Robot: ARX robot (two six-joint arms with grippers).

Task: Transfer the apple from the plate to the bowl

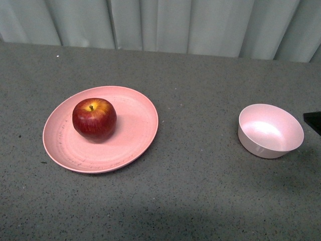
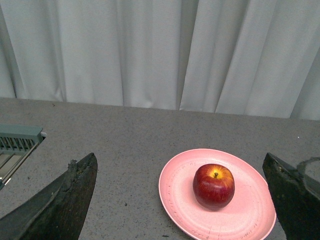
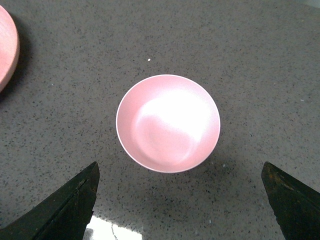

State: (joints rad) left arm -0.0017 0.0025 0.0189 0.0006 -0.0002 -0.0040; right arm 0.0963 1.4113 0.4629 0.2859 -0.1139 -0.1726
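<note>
A dark-red apple (image 1: 94, 119) with a yellow patch round its stem sits on the wide salmon-pink plate (image 1: 131, 145) at the table's left. The small pale pink bowl (image 1: 271, 131) stands empty at the right, well apart from the plate. In the left wrist view my left gripper (image 2: 179, 161) hangs open above the table, its dark fingers (image 2: 75, 195) wide apart, with the apple (image 2: 214, 186) and plate (image 2: 176, 200) ahead between them. In the right wrist view my right gripper (image 3: 180, 170) is open over the bowl (image 3: 168, 123), holding nothing; the plate's edge (image 3: 6, 50) shows at one corner.
The grey speckled table (image 1: 200, 191) ends at a pale curtain (image 1: 160, 25) behind. A grey-green ribbed object (image 2: 17, 140) lies at the table's side in the left wrist view. A dark corner (image 1: 314, 122) pokes in beside the bowl.
</note>
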